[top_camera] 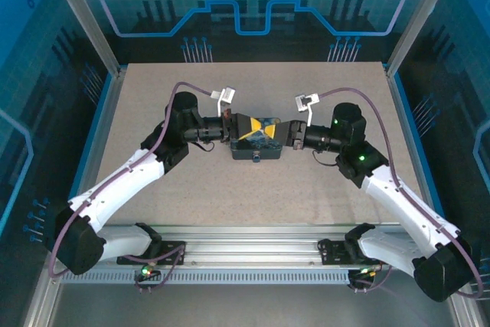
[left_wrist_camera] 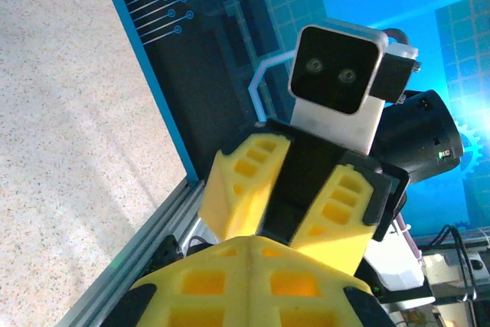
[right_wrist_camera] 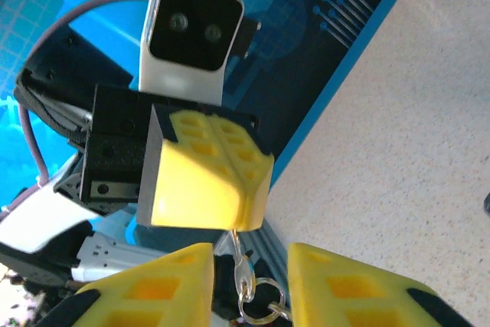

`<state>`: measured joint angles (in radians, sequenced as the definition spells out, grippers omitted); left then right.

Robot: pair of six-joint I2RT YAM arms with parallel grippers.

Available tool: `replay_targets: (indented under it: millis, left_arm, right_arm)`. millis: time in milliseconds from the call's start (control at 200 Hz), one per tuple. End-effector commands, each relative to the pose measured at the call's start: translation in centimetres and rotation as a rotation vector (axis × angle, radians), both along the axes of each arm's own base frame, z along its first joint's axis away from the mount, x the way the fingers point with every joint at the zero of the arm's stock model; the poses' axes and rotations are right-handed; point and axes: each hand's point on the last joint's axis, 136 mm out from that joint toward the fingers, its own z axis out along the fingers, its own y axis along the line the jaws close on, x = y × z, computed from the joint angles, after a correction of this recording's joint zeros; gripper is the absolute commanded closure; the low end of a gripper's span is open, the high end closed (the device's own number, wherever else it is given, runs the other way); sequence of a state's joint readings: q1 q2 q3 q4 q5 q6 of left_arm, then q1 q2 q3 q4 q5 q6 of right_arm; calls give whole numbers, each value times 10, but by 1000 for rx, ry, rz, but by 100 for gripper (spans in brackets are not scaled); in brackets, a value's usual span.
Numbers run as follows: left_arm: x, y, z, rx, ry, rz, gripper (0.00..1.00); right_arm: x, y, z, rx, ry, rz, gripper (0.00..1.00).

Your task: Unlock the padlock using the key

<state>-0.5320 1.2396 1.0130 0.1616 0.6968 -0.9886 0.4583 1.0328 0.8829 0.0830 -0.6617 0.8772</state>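
In the right wrist view, my left gripper (right_wrist_camera: 251, 220) is shut, and a small silvery key (right_wrist_camera: 244, 269) sticks out of its yellow fingertips. A key ring (right_wrist_camera: 266, 310) hangs off the key. My right gripper (right_wrist_camera: 249, 256) is open, with one finger on each side of the key and touching neither side. In the left wrist view, the left gripper (left_wrist_camera: 256, 241) has its pads pressed together, and the right gripper (left_wrist_camera: 285, 227) faces it spread apart. From above, the two grippers meet tip to tip (top_camera: 259, 129) over a dark blue box (top_camera: 256, 151). I cannot tell whether that box is the padlock.
The grippers meet over the middle of a speckled beige table (top_camera: 153, 97). Blue-lit walls stand behind and at the sides, and an aluminium rail (top_camera: 253, 231) runs along the near edge by the arm bases. Purple cables loop over both wrists.
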Motion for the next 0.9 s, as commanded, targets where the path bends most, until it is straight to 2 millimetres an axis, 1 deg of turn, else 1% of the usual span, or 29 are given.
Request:
replay_targets:
  millis: [0, 5, 20, 35, 145, 255, 275, 400, 610, 765, 815, 895]
  left_arm:
    - [5, 4, 8, -9, -37, 40, 100]
    - [5, 4, 9, -10, -37, 42, 100]
    - [6, 5, 9, -12, -36, 47, 100]
    - [6, 5, 9, -14, -36, 53, 100]
    - [9, 7, 9, -23, -36, 75, 100]
    - [10, 6, 9, -33, -31, 78, 100]
    - [11, 6, 9, -33, -31, 79, 100]
    - [11, 6, 8, -33, -29, 84, 100]
    - [11, 6, 6, -36, -25, 86, 100]
    - [12, 7, 7, -39, -24, 89, 100]
    - [11, 7, 6, -38, -24, 86, 100]
    - [11, 7, 6, -37, -23, 86, 100]
  right_arm:
    - [3, -10, 19, 35, -48, -59, 57]
    - [3, -10, 19, 36, -49, -62, 57]
    - [4, -11, 10, 31, -30, -70, 56]
    - [5, -12, 9, 35, -29, -79, 55]
    - [6, -18, 11, 90, -40, -134, 49]
    - [5, -19, 6, 103, -37, -174, 47]
    - [5, -19, 11, 120, -59, -175, 47]
    - [3, -14, 14, 155, -63, -164, 51]
    - [3, -3, 17, 163, -65, -136, 51]
    - [3, 7, 19, 168, -66, -112, 58]
    - [3, 9, 19, 169, -66, -106, 62]
    - [3, 12, 19, 169, -65, -100, 66]
